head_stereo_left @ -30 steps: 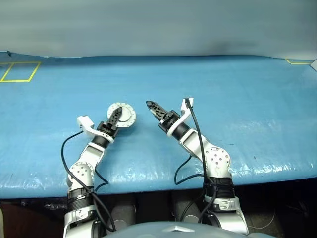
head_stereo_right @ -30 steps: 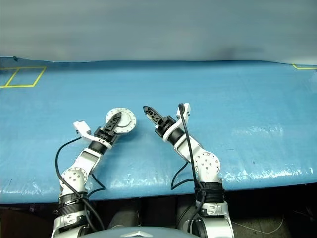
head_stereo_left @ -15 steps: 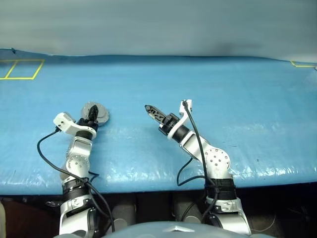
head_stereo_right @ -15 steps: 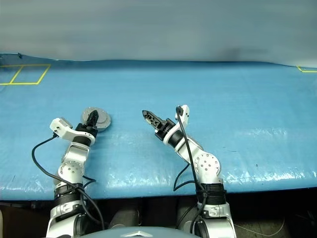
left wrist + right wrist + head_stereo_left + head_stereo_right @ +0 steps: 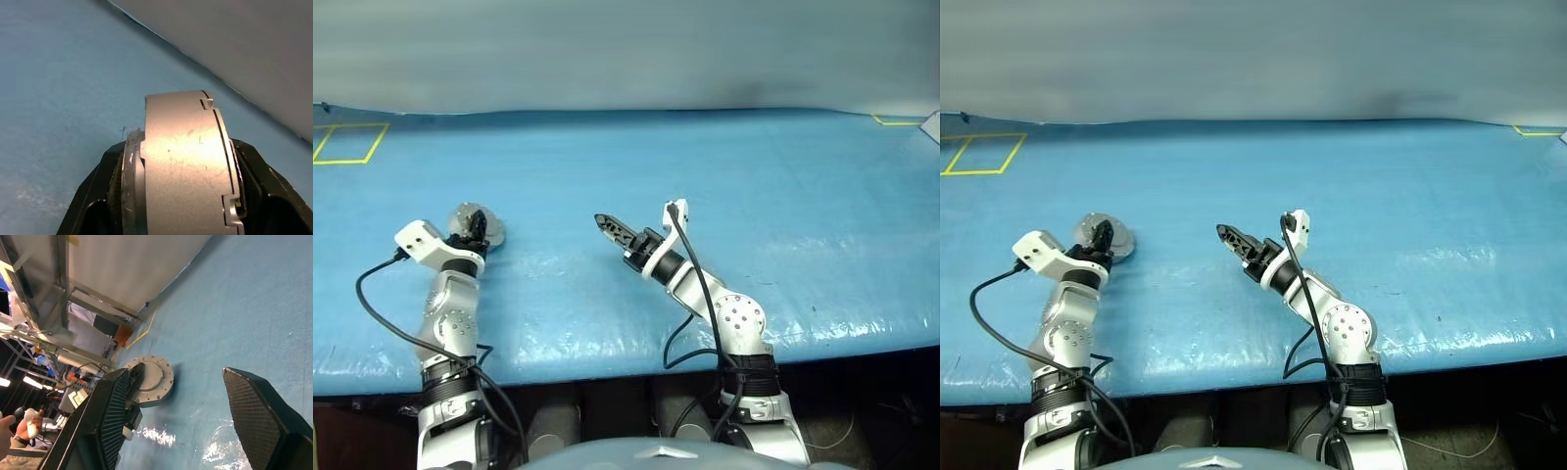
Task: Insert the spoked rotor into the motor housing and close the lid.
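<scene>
Left to right across the bench (image 5: 607, 157): the left gripper (image 5: 475, 227) holds the motor housing (image 5: 470, 223) clear of the surface, near the bench's left part. Its jaws are spread across the round body, and in the left wrist view the black fingers (image 5: 93, 196) flank the motor housing edge-on, a plain grey face turned toward that camera. In the right wrist view the unit appears as a closed round disc with a flanged, bolted rim; no copper windings and no ribbed inner face are exposed, so the lid appears to lie shut against the housing, although the seam is too small to confirm. The spoked rotor is not identifiable as a separate part on the bench; by inference it is already enclosed, and the task appears largely complete, with at most setting the unit down remaining. At centre, the right gripper (image 5: 605, 226) hovers just above the bench, well apart from the housing, its jaws standing open on nothing. The bench is covered by a glossy blue sheet with wrinkles and bright glare along its near edge. Yellow tape outlines (image 5: 350, 143) mark the far left corner, and a further tape corner (image 5: 891, 121) lies at the far right. A plain grey wall (image 5: 626, 49) closes the scene behind.
</scene>
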### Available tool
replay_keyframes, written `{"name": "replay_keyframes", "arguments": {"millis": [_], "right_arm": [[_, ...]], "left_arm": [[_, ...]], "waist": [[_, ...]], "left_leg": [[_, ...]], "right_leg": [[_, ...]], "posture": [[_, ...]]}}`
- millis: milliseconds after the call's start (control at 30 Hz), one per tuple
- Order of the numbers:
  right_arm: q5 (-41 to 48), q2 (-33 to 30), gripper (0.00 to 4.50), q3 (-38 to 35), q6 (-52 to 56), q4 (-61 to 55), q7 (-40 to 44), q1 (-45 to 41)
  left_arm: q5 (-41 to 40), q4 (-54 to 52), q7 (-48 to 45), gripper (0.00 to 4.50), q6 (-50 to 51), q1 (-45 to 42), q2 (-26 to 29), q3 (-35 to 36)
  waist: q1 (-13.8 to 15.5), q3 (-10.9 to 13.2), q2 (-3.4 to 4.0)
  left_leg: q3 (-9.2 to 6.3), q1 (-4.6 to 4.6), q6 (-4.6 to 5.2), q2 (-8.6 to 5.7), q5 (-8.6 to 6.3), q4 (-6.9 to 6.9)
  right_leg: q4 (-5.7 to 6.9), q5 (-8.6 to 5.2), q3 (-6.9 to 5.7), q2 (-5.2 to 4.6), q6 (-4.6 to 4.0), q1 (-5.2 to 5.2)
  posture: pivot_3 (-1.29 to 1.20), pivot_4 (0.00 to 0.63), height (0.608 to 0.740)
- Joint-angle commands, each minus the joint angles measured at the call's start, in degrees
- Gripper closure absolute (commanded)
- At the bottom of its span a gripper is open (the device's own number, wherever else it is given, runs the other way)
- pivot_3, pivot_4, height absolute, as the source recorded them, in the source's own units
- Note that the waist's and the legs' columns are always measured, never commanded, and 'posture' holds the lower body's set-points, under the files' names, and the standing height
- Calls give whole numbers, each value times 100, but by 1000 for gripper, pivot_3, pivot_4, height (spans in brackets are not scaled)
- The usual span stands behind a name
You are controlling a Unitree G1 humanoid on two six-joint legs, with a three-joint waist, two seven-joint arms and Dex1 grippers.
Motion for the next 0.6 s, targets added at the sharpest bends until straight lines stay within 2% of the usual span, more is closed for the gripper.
{"name": "replay_keyframes", "arguments": {"millis": [33,200,333,567,600], "right_arm": [[-48,41,1280,26,25,-96,102,-150],[-126,63,1280,33,78,-73,157,-186],[-184,81,1280,7,112,-76,190,-201],[-267,93,1280,-1,113,-139,187,-147],[-286,95,1280,-5,113,-154,185,-133]], "left_arm": [[0,-466,44,2027,-269,-36,210,249],[-466,-542,-159,2027,158,-19,132,316],[-1626,-579,-570,2027,642,-84,-231,478],[-1560,-364,-966,2027,536,-65,-288,288],[-1561,-340,-1001,1680,582,-63,-260,276]], "waist": [[19,0,-1],[91,0,-3],[141,0,-3],[83,7,-16],[77,7,-16]], "left_leg": [[0,-1,0,0,0,1],[-2,-4,0,-3,0,3],[-3,-9,0,-6,0,6],[-1,-11,0,-3,0,8],[-1,-11,0,-2,0,7]], "right_leg": [[-2,0,0,0,1,0],[-6,2,0,-1,4,2],[-11,5,0,-4,7,3],[-11,8,-1,0,3,1],[-10,9,-1,0,2,0]], "posture": [[0,150,740],[0,150,740],[0,150,740],[0,150,740],[0,150,740]]}}
